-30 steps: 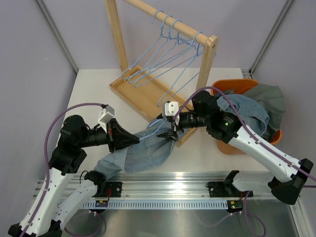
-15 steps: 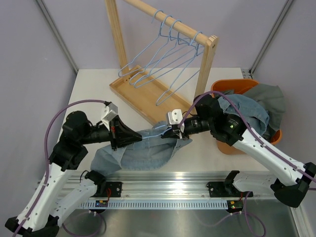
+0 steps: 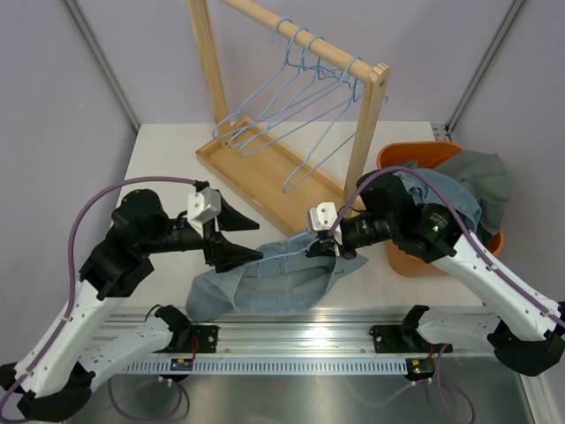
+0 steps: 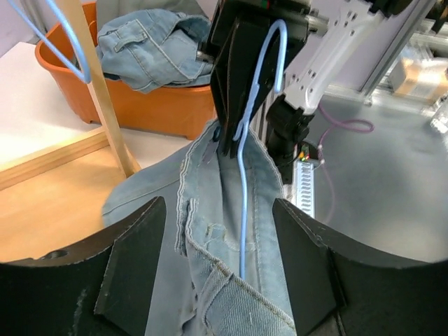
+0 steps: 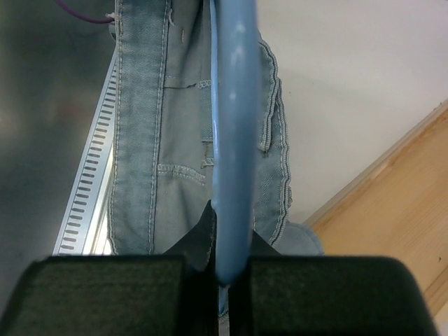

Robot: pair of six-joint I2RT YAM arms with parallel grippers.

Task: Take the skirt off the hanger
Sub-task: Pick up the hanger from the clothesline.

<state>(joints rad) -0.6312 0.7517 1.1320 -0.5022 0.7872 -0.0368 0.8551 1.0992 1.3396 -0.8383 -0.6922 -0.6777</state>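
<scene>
**Hanger pinched, skirt hanging in front of the rack**

The denim skirt (image 3: pixel 274 281) hangs on its hanger above the table (image 3: pixel 168 150) just in front of the wooden rack (image 3: pixel 366 132), on the side nearer the arms. The right gripper (image 3: pixel 320 248) sits at the end of the skirt closest to the rack's front post. Its jaws are pressed together on the thin blue hanger (image 3: pixel 284 246). The right wrist view shows the wire clamped between the two fingers, with the skirt spread beneath. From there the hanger runs across the skirt, away from the post, toward the left gripper (image 3: pixel 259 240). That gripper's jaws stand spread, one finger on either side of the skirt's waistband, and grip nothing. In the left wrist view the wire drops into the fold of the waistband, where its lower end goes out of sight. To the right of the rack, an orange basket (image 3: pixel 413 147) holds more denim clothes (image 3: pixel 446 199).
</scene>
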